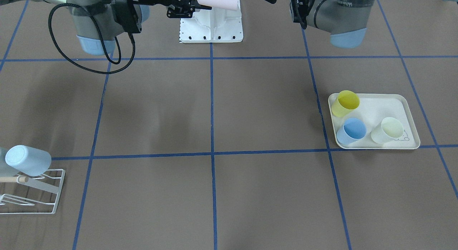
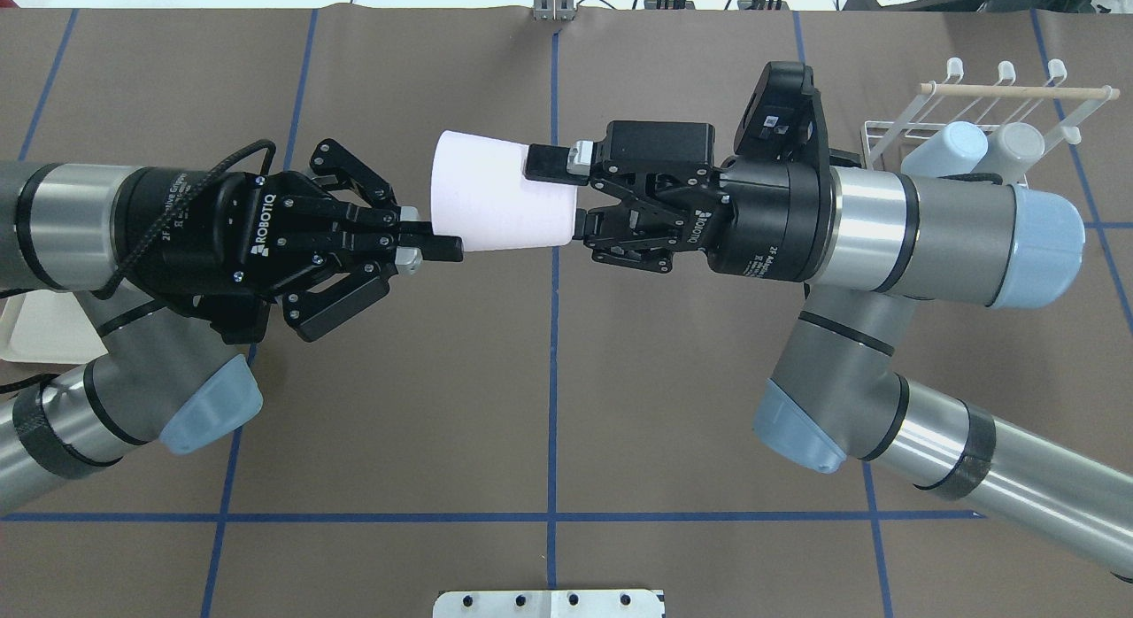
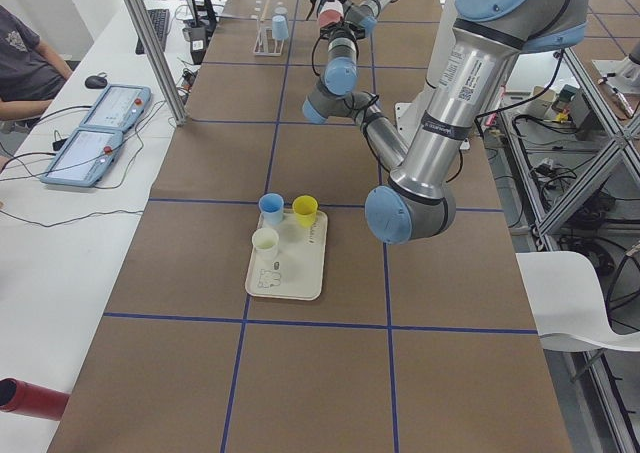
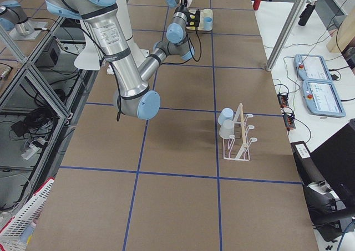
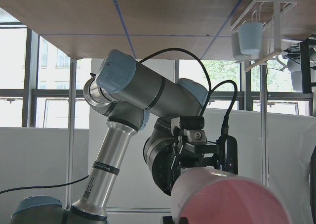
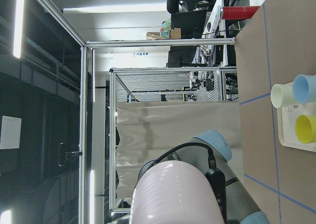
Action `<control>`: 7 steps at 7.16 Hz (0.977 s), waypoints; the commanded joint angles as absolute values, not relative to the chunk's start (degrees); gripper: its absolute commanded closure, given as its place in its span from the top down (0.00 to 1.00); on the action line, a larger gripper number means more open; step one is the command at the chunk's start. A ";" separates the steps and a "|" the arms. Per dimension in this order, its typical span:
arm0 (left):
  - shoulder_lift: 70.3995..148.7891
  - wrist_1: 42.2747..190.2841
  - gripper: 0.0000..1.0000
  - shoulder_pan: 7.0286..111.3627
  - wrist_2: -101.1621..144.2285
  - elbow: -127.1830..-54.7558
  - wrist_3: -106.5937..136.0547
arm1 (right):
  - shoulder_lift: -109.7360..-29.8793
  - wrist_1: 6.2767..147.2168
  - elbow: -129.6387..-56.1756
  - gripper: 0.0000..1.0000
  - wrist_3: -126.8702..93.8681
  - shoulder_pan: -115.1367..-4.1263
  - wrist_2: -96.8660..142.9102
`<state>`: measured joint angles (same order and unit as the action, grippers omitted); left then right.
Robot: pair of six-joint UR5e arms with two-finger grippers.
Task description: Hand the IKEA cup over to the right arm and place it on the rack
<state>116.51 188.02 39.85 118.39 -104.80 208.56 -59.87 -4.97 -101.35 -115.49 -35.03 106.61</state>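
A pale pink cup (image 2: 496,202) hangs on its side in the air between both grippers, above the table's middle line. My left gripper (image 2: 441,233) is shut on the cup's open rim, with one finger (image 2: 438,248) showing outside the wall. My right gripper (image 2: 556,193) is closing on the cup's base end, with one finger (image 2: 549,162) lying over it. The cup fills the bottom of the left wrist view (image 5: 232,199) and the right wrist view (image 6: 173,194). The white wire rack (image 2: 894,131) with its wooden dowel (image 2: 1018,89) stands at the far right.
A pale blue cup and a white cup hang on the rack, which also shows in the front view (image 1: 35,192). A cream tray (image 1: 404,103) on my left side holds a yellow cup (image 1: 345,103), a blue cup (image 1: 352,130) and a cream cup (image 1: 388,130).
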 commanded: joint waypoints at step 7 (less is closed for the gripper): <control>113.66 189.32 1.00 40.78 122.60 -105.03 196.41 | -60.99 -7.47 -101.77 0.28 -115.05 -36.03 106.70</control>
